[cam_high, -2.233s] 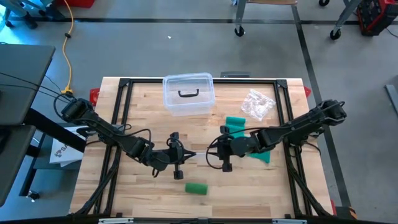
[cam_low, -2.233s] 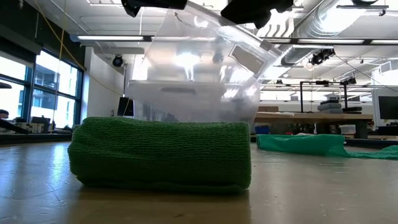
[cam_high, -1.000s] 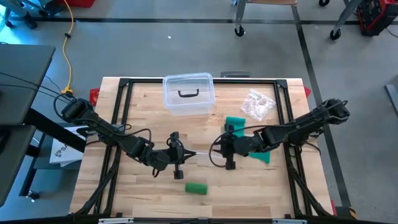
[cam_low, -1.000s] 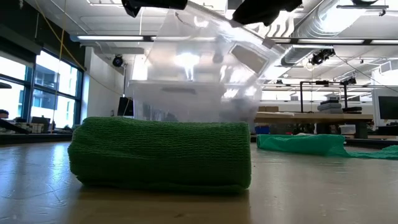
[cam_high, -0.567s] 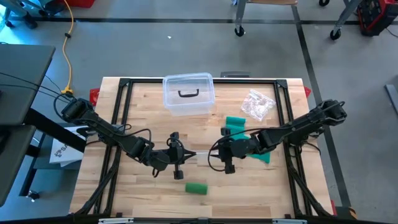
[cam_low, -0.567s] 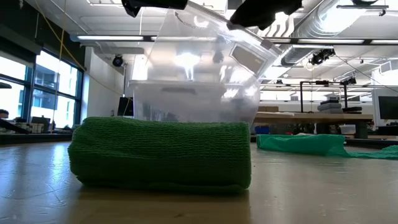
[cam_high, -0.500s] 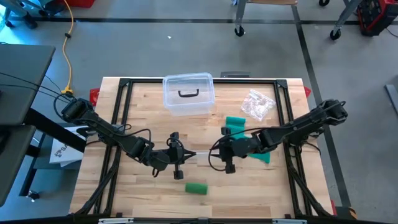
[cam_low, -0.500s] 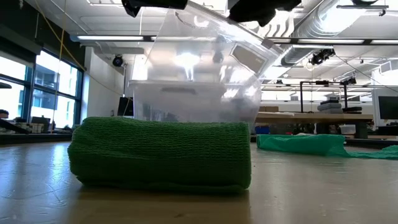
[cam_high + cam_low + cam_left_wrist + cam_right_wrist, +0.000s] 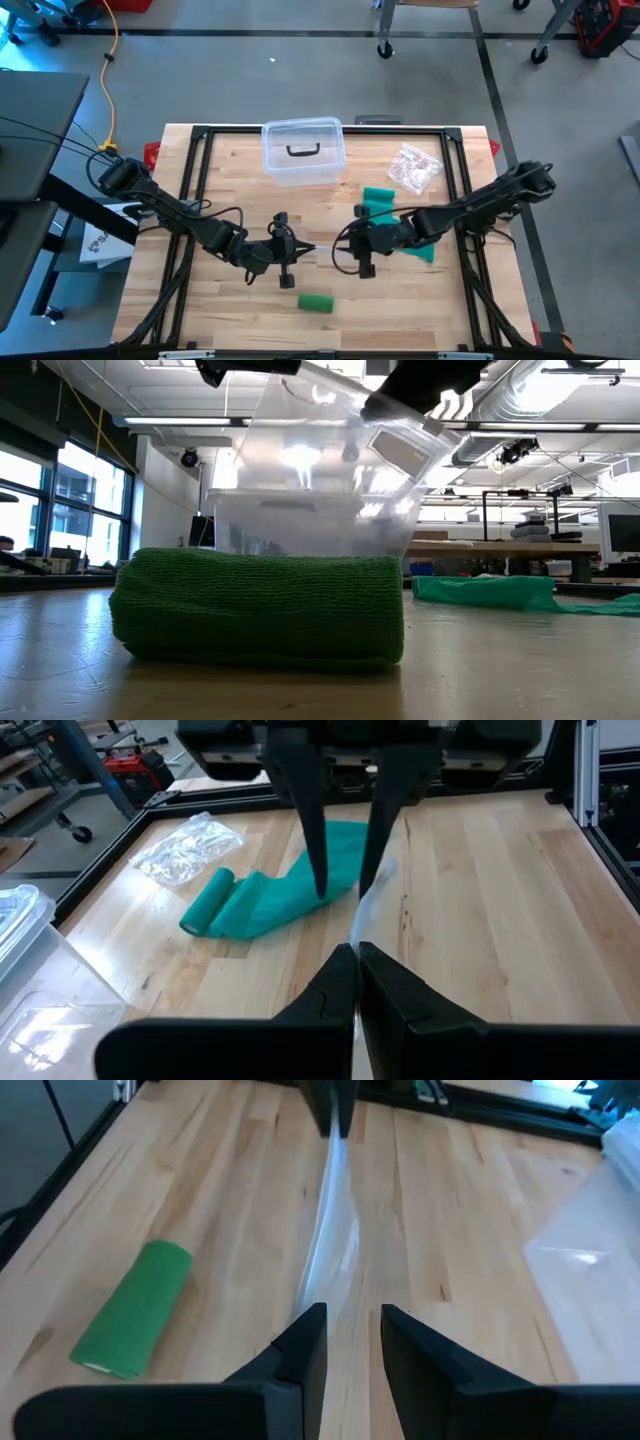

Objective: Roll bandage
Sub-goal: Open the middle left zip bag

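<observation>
Both arms meet over the middle of the wooden table [image 9: 230,170], facing each other. The left gripper [image 9: 297,252] has its fingers [image 9: 335,982] pressed together, pinching one end of a clear plastic wrapper [image 9: 330,1230] that stretches between the two grippers above the tabletop. The right gripper [image 9: 352,249] has its fingers [image 9: 300,1342] slightly apart, at the other end of the wrapper; whether they actually clamp it cannot be told. A rolled green bandage [image 9: 316,303] lies on the boards near the front edge, just ahead of the left gripper. A loose teal bandage [image 9: 380,200], partly unrolled, lies beside the right arm. A clear lidded bin [image 9: 303,151] stands at the far edge, and a crumpled plastic bag [image 9: 414,167] lies to its right.
</observation>
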Controlling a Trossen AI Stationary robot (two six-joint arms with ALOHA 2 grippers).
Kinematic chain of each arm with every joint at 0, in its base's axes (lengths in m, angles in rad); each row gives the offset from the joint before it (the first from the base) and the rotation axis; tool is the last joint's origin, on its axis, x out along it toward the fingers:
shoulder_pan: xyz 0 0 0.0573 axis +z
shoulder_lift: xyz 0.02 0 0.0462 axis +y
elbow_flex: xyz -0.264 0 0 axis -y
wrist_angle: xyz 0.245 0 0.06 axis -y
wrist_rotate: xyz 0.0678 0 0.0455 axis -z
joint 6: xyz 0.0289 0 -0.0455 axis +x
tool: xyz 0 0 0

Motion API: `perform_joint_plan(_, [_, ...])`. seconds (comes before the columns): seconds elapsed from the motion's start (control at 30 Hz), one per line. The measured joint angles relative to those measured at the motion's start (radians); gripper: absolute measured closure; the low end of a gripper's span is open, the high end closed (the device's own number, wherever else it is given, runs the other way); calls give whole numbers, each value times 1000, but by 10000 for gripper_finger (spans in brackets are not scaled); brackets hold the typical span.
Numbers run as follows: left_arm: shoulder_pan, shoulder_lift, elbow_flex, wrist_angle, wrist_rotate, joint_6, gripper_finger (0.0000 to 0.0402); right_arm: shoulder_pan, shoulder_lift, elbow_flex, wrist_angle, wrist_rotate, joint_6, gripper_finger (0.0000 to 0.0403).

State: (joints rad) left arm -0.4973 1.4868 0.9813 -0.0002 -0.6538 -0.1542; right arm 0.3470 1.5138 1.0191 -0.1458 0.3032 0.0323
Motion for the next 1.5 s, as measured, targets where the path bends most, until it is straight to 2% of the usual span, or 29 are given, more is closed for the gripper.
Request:
perform_joint_plan(0.33, [0, 0, 0, 1, 0, -1, 401, 0, -39, 0, 3, 29, 12, 316])
perform_joint_plan(0.57, [0, 0, 0, 2, 0, 0, 401, 0, -41, 0, 41, -50, 18, 316])
perform_joint_plan(0.77, [0, 0, 0, 5, 0, 0, 401, 0, -21, 0, 28, 3, 31, 316])
perform_joint_plan(1.5, [-1, 0, 0, 6, 0, 0, 401, -1, -21, 0, 21, -14, 40, 316])
